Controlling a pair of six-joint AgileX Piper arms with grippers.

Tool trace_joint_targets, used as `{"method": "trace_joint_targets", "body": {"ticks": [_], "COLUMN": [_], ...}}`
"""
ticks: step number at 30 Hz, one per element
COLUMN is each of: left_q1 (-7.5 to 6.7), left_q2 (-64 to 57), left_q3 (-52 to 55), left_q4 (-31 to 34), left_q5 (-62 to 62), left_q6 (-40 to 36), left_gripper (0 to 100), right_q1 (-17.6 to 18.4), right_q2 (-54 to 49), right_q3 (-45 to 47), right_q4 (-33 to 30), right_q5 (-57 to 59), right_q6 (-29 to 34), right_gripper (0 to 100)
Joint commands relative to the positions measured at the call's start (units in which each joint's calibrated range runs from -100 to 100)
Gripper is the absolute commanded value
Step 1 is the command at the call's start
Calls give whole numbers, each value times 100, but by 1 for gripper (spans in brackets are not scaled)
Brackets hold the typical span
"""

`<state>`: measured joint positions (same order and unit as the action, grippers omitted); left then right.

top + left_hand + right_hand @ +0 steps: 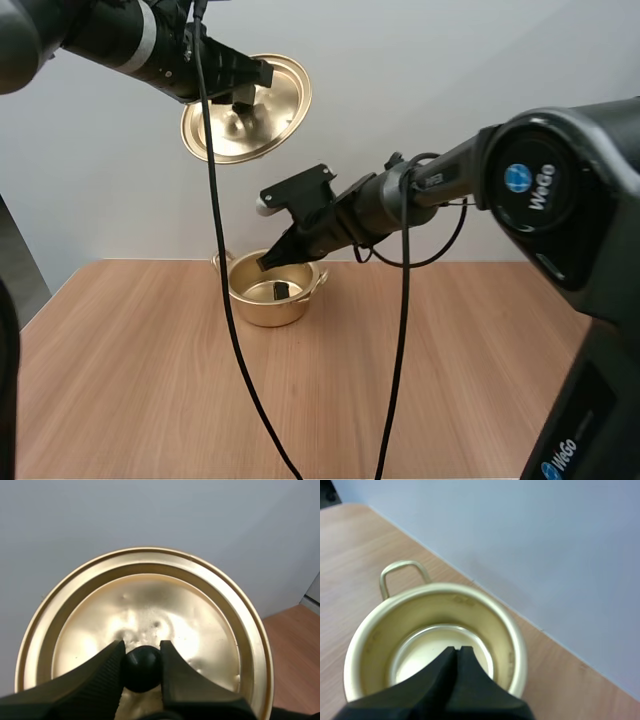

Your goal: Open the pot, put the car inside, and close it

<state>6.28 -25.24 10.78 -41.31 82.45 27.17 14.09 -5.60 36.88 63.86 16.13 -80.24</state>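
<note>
Over the table's far edge, left of its middle: right gripper [456, 651] hangs just above the open pot [512, 645], fingers pressed together into one wedge, holding nothing. Left gripper [141, 652] is raised well above the table [450, 370], pinching the black knob [142, 670] of the lid [150, 595]; lid tilted on edge. Pot stands upright near the far edge. Dark patch [279, 291] on the pot floor may be the car or a reflection of the fingers; cannot tell. Judgement: opening done; car possibly inside, unconfirmed; closing left, lid to be lowered onto the rim.
</note>
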Motion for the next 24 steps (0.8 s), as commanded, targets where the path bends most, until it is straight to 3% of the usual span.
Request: {"method": "trace_joint_targets", "body": {"ticks": [1,5,9,12,15,24], "left_q1": [-1,-126,-508,-696,-746,-746], "left_q2": [154,737,1592,2197,2808,3624], "left_q3": [117,438,553,553,553,553], "left_q4": [11,309,1242,1874,2255,2169], "left_q5": [1,22,-136,-690,-909,-1572], "left_q6": [54,100,-45,-223,-377,-185], "left_gripper": [0,0,0,0,0,0], "right_q1": [-301,-1076,-1769,-2113,-2291,-2302], "right_q2": [-864,-1703,-2675,-3417,-4094,-5028], "right_q3": [164,620,1131,1373,1535,1667], "right_q4": [-34,-32,112,102,102,102], "right_q5": [-164,-161,-17,280,433,985], "right_q6": [82,82,90,81,71,274], "right_gripper": [0,0,0,0,0,0]}}
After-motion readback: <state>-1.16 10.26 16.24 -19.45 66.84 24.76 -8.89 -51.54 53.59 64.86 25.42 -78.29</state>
